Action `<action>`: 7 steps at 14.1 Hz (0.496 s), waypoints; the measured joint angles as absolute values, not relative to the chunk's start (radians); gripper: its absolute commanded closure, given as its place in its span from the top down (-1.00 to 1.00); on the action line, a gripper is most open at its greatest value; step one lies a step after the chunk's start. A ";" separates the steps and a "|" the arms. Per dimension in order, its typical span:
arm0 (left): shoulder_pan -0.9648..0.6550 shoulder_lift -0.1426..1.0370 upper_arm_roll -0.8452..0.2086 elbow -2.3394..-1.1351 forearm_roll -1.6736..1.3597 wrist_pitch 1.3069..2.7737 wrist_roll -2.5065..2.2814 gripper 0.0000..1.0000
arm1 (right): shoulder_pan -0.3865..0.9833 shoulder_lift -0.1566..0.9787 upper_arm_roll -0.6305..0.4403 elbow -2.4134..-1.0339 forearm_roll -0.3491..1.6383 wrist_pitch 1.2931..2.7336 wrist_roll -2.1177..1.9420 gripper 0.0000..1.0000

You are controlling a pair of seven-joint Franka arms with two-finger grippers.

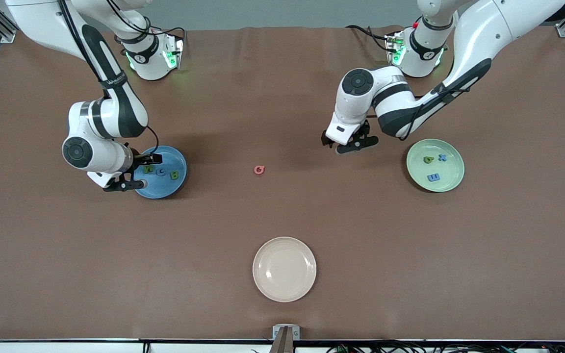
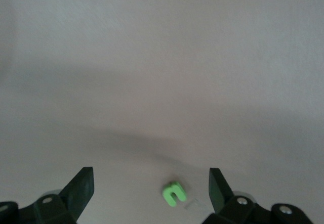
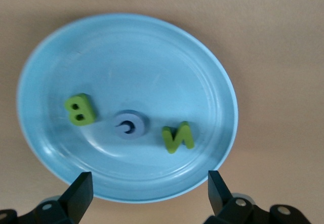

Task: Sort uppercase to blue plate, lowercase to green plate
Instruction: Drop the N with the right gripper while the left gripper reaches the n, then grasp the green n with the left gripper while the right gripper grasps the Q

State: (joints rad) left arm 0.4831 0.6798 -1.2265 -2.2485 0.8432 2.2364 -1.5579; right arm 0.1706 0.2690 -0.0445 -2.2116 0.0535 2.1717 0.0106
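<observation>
The blue plate (image 1: 166, 189) holds the green N (image 1: 147, 169), blue C (image 1: 161, 171) and green B (image 1: 174, 175). My right gripper (image 1: 142, 171) hangs open and empty over the plate's edge. Its wrist view shows the plate (image 3: 126, 57) with B (image 3: 80, 109), C (image 3: 128, 125) and N (image 3: 178, 137). The pink-red Q (image 1: 259, 169) lies on the mat mid-table. The green plate (image 1: 451, 182) holds a green round-bowled letter (image 1: 428, 159), blue x (image 1: 442, 157) and blue m (image 1: 433, 177). My left gripper (image 1: 348, 144) is open, still well above the green u/n letter (image 2: 173, 193), which lies on the mat.
A cream plate (image 1: 284, 268) with nothing on it sits nearer the front camera, mid-table. The brown mat (image 1: 282, 215) covers the whole table.
</observation>
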 measured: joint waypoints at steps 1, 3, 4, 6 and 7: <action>0.465 0.683 -1.208 -2.263 0.843 2.267 -1.571 0.99 | 0.176 0.260 -0.044 -2.199 0.053 2.162 0.014 1.00; 0.449 0.688 -1.191 -2.293 0.843 2.317 -1.579 0.99 | 0.176 0.241 -0.046 -2.165 0.053 2.110 0.017 1.00; 0.448 0.688 -1.188 -2.305 0.843 2.337 -1.579 0.99 | 0.172 0.234 -0.048 -2.143 0.053 2.074 0.017 1.00; 0.447 0.688 -1.180 -2.323 0.843 2.374 -1.579 0.96 | 0.167 0.227 -0.051 -2.112 0.053 2.030 0.009 1.00; 0.442 0.688 -1.169 -2.328 0.843 2.392 -1.579 0.95 | 0.169 0.225 -0.049 -2.106 0.054 2.014 0.011 1.00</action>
